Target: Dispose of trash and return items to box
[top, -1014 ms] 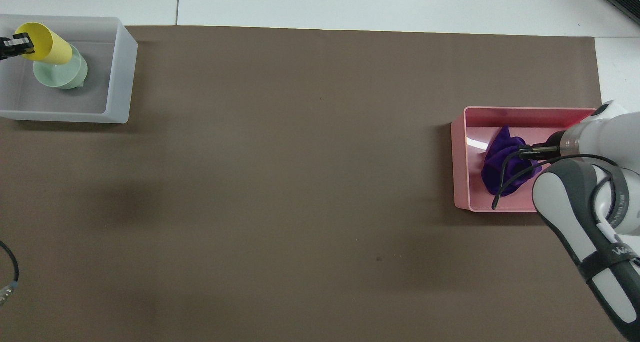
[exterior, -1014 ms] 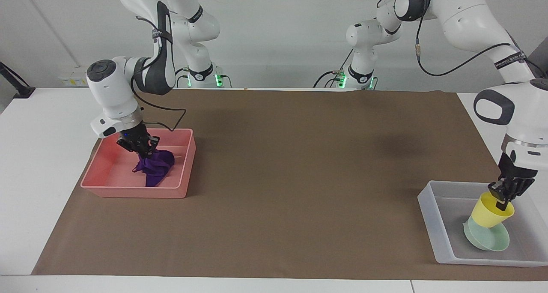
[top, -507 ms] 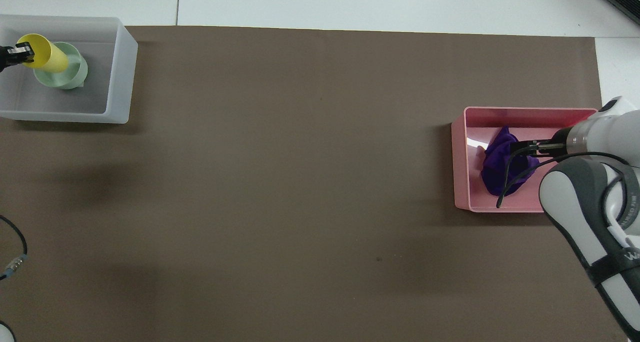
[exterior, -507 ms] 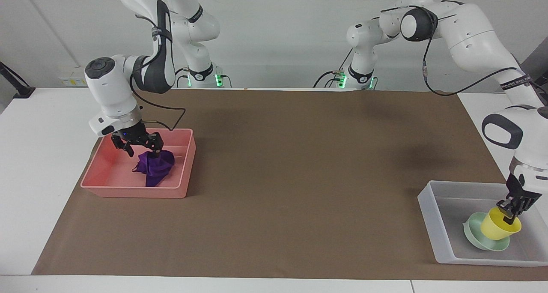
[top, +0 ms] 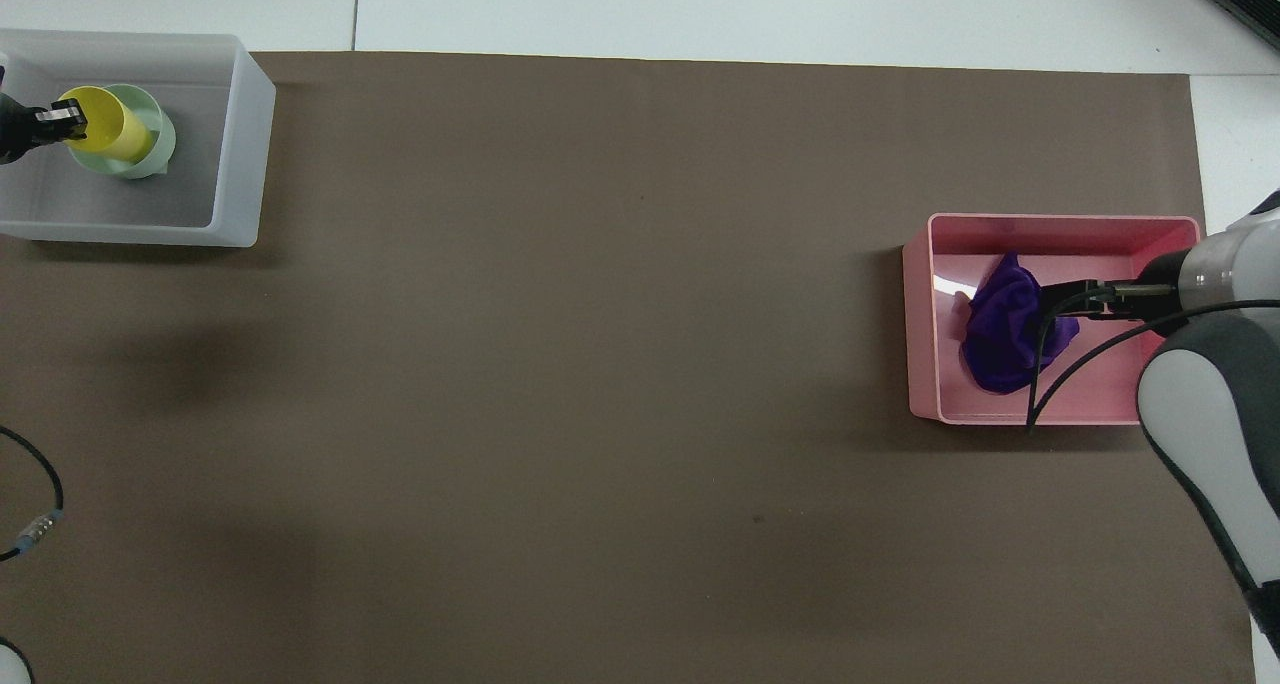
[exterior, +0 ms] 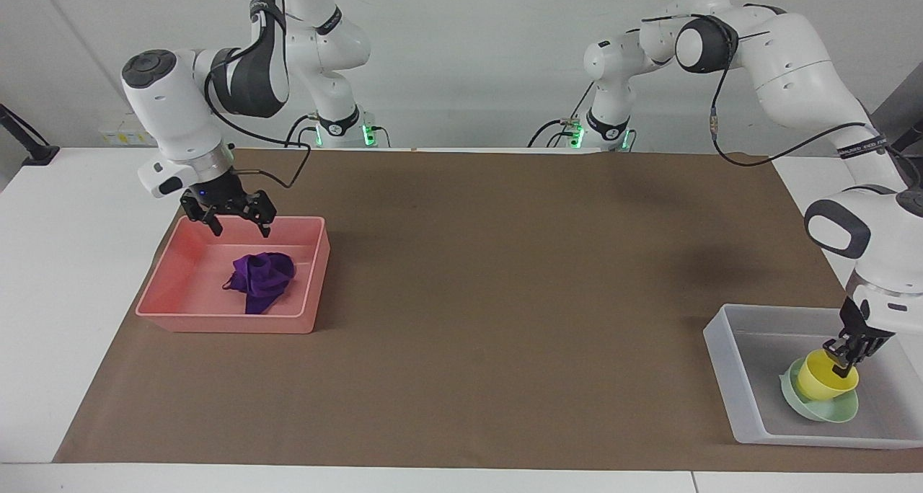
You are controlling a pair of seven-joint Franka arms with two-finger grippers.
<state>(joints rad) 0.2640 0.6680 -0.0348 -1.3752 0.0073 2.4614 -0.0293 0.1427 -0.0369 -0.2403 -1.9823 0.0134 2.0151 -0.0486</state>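
Observation:
The purple cloth [exterior: 261, 277] lies crumpled in the pink tray [exterior: 216, 323], toward the right arm's end of the table. My right gripper [exterior: 238, 225] is open and empty, raised over the middle of the tray and clear of the cloth. My left gripper [exterior: 842, 356] is shut on the rim of the yellow cup [exterior: 826, 379]. The cup sits tilted in the mint-green bowl [exterior: 818, 405] inside the translucent box [exterior: 721, 363]. In the overhead view the cloth [top: 1000, 334], tray [top: 915, 324], right gripper [top: 1075, 304], cup [top: 105, 132], bowl [top: 155, 144], box [top: 240, 164] and left gripper [top: 62, 122] all show.
A brown mat [exterior: 505, 277] covers the table between the pink tray and the box. A loose cable [top: 40, 504] lies at the table's edge near the left arm's base.
My right gripper opened, let go of the cloth and rose above the pink tray. My left gripper lowered the yellow cup until it sits tilted in the green bowl.

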